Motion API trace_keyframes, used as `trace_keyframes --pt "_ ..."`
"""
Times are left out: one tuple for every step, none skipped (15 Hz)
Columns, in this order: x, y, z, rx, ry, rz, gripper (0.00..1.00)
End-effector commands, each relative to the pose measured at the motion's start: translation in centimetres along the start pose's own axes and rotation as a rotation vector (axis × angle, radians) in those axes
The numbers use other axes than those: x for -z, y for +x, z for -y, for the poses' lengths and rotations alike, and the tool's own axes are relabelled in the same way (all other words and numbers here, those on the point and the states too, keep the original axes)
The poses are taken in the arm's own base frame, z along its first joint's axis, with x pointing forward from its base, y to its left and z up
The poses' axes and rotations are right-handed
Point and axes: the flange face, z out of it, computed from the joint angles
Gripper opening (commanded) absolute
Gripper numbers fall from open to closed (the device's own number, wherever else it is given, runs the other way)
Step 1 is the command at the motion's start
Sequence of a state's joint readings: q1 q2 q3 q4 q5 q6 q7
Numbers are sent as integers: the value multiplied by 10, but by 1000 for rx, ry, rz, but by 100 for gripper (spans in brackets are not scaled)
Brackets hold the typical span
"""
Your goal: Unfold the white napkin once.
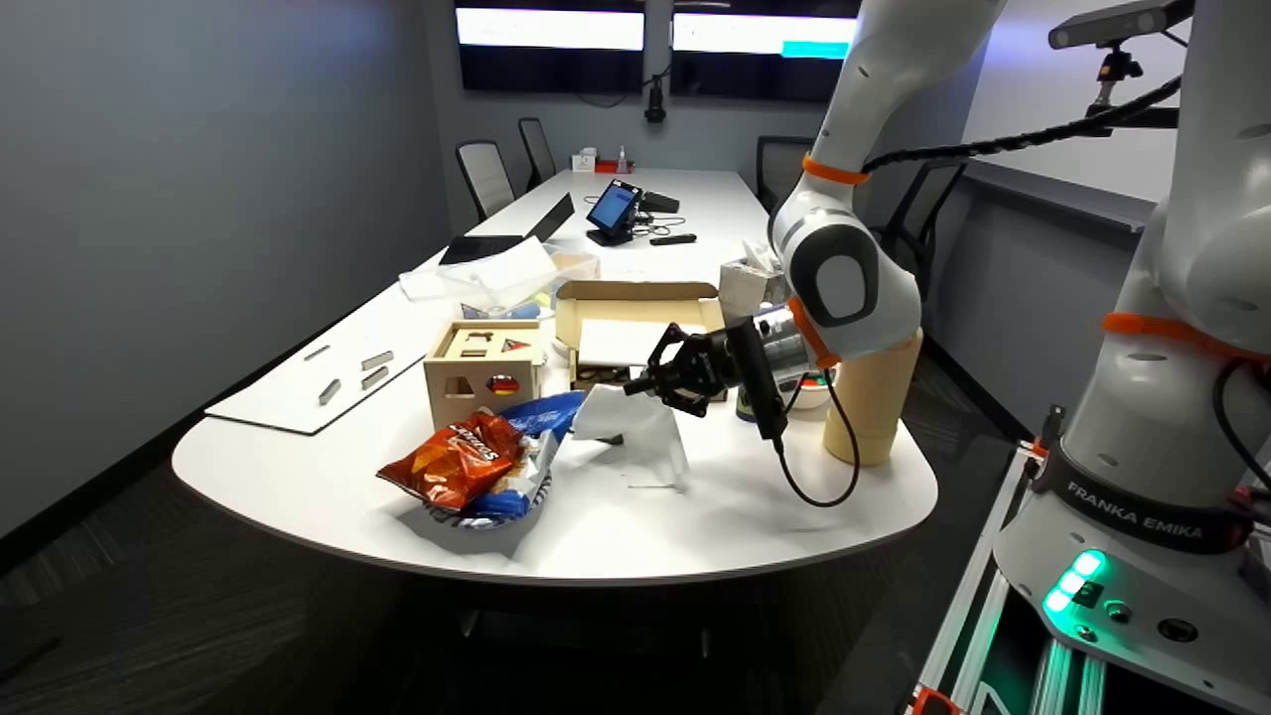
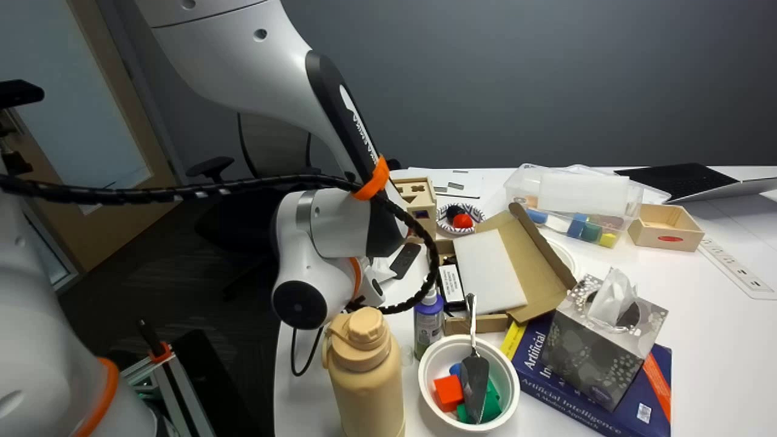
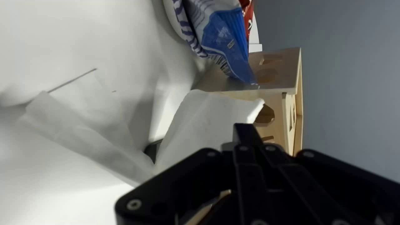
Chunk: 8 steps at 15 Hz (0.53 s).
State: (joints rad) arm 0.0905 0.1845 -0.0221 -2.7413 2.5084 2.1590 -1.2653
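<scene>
The white napkin (image 1: 635,427) is thin and creased. In an exterior view one part stands raised at my gripper (image 1: 635,385), and the rest hangs down and lies on the table toward the front. In the wrist view the raised part of the napkin (image 3: 206,118) rises beside the fingertips, and a folded strip trails left across the table. My gripper (image 3: 248,134) has its fingers together at the napkin's upper edge and appears to pinch it. The gripper is hidden behind the arm in an exterior view, where the napkin is mostly hidden too.
A bowl of snack bags (image 1: 462,462) and a wooden shape box (image 1: 482,362) stand beside the napkin. A black remote (image 2: 405,261) lies partly under it. An open cardboard box (image 1: 640,308) is behind. A cream bottle (image 2: 367,376) and a white bowl (image 2: 513,388) stand near the arm.
</scene>
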Motion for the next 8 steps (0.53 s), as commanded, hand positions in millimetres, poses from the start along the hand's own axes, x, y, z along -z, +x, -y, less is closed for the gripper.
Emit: trace_keyframes --pt "8 6 5 -49 2 -23 1" --pt "9 7 5 -58 2 -26 0" --pt "9 8 5 -67 1 -30 0" --pt "10 9 5 -75 -1 -32 0" --pt "10 9 5 -84 -5 -33 0" --pt "11 9 4 -94 -11 -37 0" --pt "12 9 4 -104 -19 -40 0" --pt "13 10 3 -115 -25 -43 0"
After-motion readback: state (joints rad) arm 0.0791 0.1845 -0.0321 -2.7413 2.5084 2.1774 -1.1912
